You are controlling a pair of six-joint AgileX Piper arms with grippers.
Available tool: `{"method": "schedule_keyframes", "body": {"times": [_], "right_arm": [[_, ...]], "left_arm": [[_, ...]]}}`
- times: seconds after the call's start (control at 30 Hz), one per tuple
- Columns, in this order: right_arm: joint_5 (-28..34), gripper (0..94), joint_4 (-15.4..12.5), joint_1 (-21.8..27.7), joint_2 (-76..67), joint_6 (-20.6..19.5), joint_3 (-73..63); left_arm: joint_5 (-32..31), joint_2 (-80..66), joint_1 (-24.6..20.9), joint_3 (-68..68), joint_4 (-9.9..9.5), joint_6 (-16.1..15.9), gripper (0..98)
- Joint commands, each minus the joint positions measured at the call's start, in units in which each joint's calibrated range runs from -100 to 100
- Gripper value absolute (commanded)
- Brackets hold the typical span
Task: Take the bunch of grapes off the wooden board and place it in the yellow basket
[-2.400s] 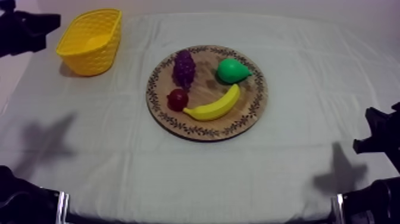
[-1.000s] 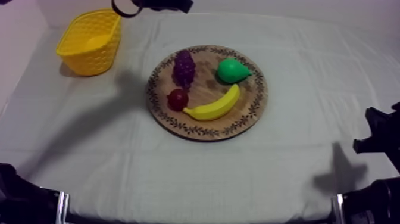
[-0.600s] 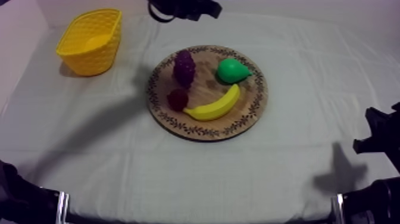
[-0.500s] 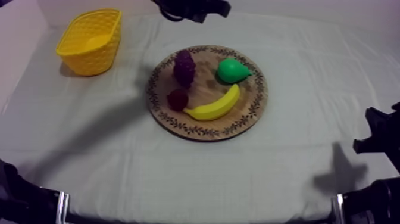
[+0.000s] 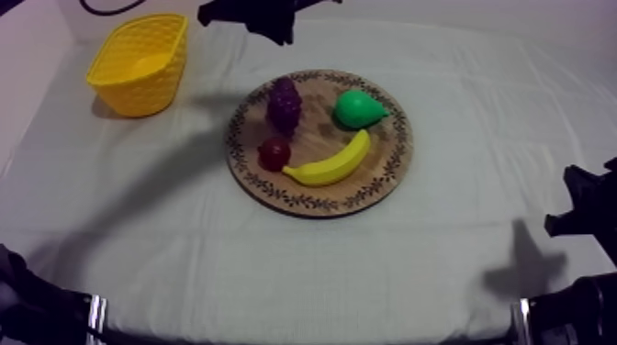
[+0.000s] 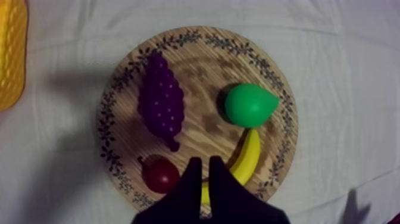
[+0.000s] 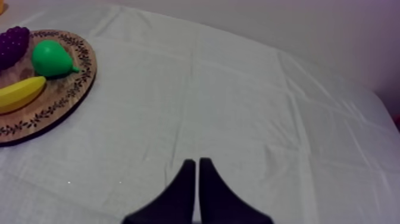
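Early stage of the task — nothing has been lifted. The bunch of grapes (image 5: pixel 284 104) lies on the wooden board (image 5: pixel 397 170), on the side nearer the yellow basket (image 5: pixel 138 64). The small red fruit (image 5: pixel 274 152) sits just beside the bunch's lower tip, the pear (image 5: pixel 358 108) lies across from it, and the banana (image 5: pixel 330 163) curves along the near rim. The basket stands well apart from the board toward the table's far left corner; it appears to hold nothing, though its floor is only partly visible. The left gripper (image 6: pixel 202 162) hangs above the board, looking down at an angle on the fruit. Its fingers lie together as a narrow wedge, closed on nothing, over the gap between the small red fruit and the banana rather than over the grapes. The right gripper (image 7: pixel 197 161) rests low over bare cloth beside the board, fingers likewise pressed together and empty. Left to do, by this reading — part the left fingers, centre them on the grapes, descend, grip, carry to the basket, release.
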Motion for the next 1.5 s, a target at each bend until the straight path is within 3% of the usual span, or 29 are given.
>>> {"method": "schedule_keyframes", "body": {"times": [0.0, 0.27, 0.57, 0.83, 1.03, 1.47], "right_arm": [[0.0, 0.5, 0.0, 0.0, 0.0, 0.0, 0.0], [0.0, 0.5, 0.0, 0.0, 0.0, 0.0, 0.0], [0.0, 0.5, 0.0, 0.0, 0.0, 0.0, 0.0], [0.0, 0.5, 0.0, 0.0, 0.0, 0.0, 0.0], [0.0, 0.5, 0.0, 0.0, 0.0, 0.0, 0.0], [0.0, 0.5, 0.0, 0.0, 0.0, 0.0, 0.0]], "left_arm": [[0.7, 0.5, -0.2, -1.5, -0.08, -0.9, 4.6], [-3.9, 0.9, -0.9, 0.7, 0.63, -2.5, 9.6], [-8.7, 0.4, -3.4, 6.2, 4.48, -3.3, 65.0], [-11.0, -0.4, -3.8, 8.6, 4.28, -2.9, 88.9], [-11.1, -0.6, -3.7, 9.4, 3.86, -2.8, 94.3], [-12.2, 3.6, -3.6, 9.9, 4.03, -2.6, 94.7]]}}
